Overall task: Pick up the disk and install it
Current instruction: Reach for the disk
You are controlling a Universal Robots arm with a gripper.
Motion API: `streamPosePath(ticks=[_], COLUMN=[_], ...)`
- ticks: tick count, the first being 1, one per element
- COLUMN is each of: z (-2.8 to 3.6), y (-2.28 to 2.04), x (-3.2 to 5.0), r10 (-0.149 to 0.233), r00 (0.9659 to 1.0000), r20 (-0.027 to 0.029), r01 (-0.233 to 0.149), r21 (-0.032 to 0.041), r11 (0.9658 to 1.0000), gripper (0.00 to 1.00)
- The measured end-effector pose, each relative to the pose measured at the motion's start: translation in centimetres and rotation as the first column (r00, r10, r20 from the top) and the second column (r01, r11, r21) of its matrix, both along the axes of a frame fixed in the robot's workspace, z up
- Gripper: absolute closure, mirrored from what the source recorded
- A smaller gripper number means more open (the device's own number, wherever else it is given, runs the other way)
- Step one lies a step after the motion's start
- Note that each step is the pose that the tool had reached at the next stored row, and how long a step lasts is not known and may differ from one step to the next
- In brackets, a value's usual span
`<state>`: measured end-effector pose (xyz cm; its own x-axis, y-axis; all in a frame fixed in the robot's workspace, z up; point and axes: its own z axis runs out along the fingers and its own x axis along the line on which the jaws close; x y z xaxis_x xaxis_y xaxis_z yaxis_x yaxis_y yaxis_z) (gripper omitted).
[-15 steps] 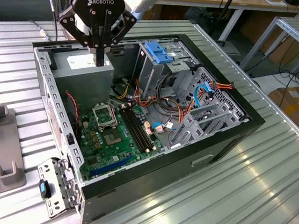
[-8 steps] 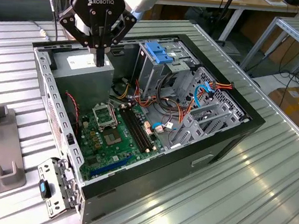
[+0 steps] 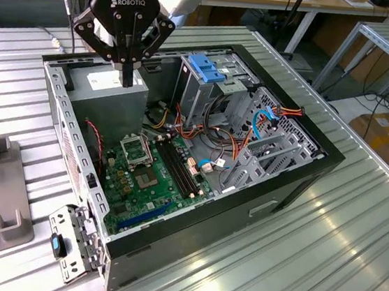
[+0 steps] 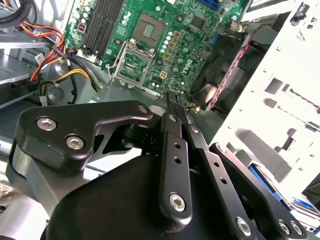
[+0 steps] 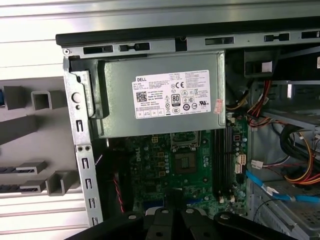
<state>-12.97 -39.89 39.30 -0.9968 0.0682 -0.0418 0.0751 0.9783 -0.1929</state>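
2 fingers point(image 4: 172, 150) pressed together on nothing, my gripper point(image 3: 127, 80) hangs over the power supply point(image 3: 109, 92) at upper left; the disk point(image 3: 207, 67) looks seated in the drive cage point(image 3: 190, 97) (blue rail up) at top centre, hence my empty grip.

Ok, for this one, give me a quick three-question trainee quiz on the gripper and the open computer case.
1. Fill in: the plastic latch piece on top of the drive cage is coloured ___.
2. True or false: the gripper is clamped on a hard drive.
3. In the exterior view, what does the gripper hang over?
A. the grey power supply box
B. the motherboard
C. the drive cage

Key: 1. blue. 2. False: the gripper is shut with nothing between its fingers. 3. A.
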Motion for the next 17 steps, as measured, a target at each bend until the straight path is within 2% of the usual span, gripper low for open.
streamPosePath(ticks=[6, 17], z=[-0.06, -0.52], y=[0.00, 0.00], x=[-1.59, -3.31], r10=[0.000, 0.000], r00=[1.0000, 1.0000], r20=[0.0001, 0.0000], r01=[0.000, 0.000], r21=[0.0001, -0.0006], r11=[1.0000, 1.0000], gripper=[0.89, 0.89])
